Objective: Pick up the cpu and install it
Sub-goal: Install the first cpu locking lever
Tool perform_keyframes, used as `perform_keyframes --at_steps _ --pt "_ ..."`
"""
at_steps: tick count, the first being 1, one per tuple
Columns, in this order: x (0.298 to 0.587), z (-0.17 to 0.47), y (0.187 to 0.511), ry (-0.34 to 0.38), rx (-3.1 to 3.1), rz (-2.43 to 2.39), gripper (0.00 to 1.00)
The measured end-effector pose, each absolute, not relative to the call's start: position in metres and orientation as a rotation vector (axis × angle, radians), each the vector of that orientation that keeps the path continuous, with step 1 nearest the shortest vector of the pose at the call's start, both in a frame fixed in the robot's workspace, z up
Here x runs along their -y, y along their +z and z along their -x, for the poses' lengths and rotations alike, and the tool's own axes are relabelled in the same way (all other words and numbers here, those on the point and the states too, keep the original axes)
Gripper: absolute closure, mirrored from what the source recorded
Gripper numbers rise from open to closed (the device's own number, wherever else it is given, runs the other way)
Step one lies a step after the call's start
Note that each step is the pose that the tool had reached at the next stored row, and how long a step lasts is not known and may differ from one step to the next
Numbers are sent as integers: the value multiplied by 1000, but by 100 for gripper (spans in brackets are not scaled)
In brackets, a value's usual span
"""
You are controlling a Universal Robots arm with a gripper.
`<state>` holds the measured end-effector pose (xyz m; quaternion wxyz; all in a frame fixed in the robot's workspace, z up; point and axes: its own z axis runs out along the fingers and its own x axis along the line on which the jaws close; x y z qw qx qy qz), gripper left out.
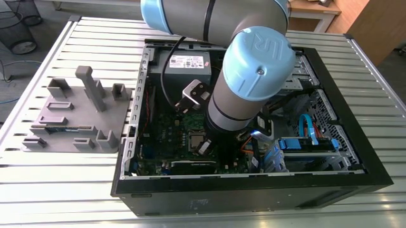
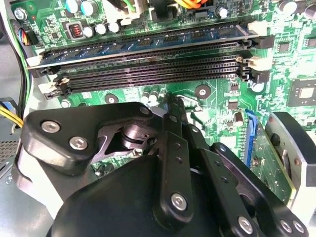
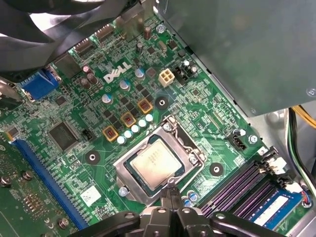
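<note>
Scene: an open computer case [image 1: 254, 190] lies on a metal slatted counter [image 1: 63, 180]. A grey tray [image 1: 57, 123] stands beside it, on the exterior view's left.

Arm: the robot arm [image 1: 254, 71] reaches down into the case, over the green board [image 3: 217, 118].

Where the cpu is: in the first wrist view the cpu [image 3: 155, 165] lies flat inside the silver frame of the socket [image 3: 185, 140], shiny side up. It looks level and square to the frame. I cannot tell if it is locked in.

Hand: the hand [image 3: 170, 192] is close above the edge of the socket, just beside the cpu. Its two fingers meet at the tips, so it looks closed, with nothing held between them. I cannot tell if the tips touch the frame.

Neighbours: the dark memory slots [image 3: 237, 182] run near the socket. In the second wrist view the hand [image 2: 170, 101] points toward these slots [image 2: 148, 69].

Progress: judging from this, the chip is placed in its seat and the hand is free of it.

Handling of the cpu: it is probably light, stiff and thin, with a smooth metal top that may slip. The underside and the socket contacts are likely fragile. The best hold seems to be on two opposite side edges, with gentle force and the chip kept level.
</note>
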<state>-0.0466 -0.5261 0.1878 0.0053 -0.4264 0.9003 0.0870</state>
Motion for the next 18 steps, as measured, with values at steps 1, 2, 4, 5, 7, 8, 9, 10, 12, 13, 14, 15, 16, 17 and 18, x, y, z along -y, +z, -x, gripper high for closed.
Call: perform_keyframes --at_steps 1,2,4,5,7,8,9,10,12,13,14,15,16,17,18 --pt "526 47 190 272 -2820 1335 89" --pt "526 47 192 271 -2820 1335 89" --pt "526 47 194 271 -2820 1336 89" --pt "526 47 194 271 -2820 1336 89" --pt "527 47 194 270 -2820 1336 89" --pt "527 47 195 270 -2820 1336 89" --pt "528 47 194 270 -2820 1336 89" --pt "528 47 194 269 -2821 1336 89" --pt "529 47 195 266 -2822 1336 89" --pt "530 47 194 265 -2822 1336 89" --pt "530 47 194 264 -2821 1336 89" --pt "530 47 193 262 -2819 1335 89" --pt "530 47 192 259 -2816 1334 89" --pt "530 47 191 256 -2813 1333 89" --pt "530 47 190 254 -2810 1333 89"
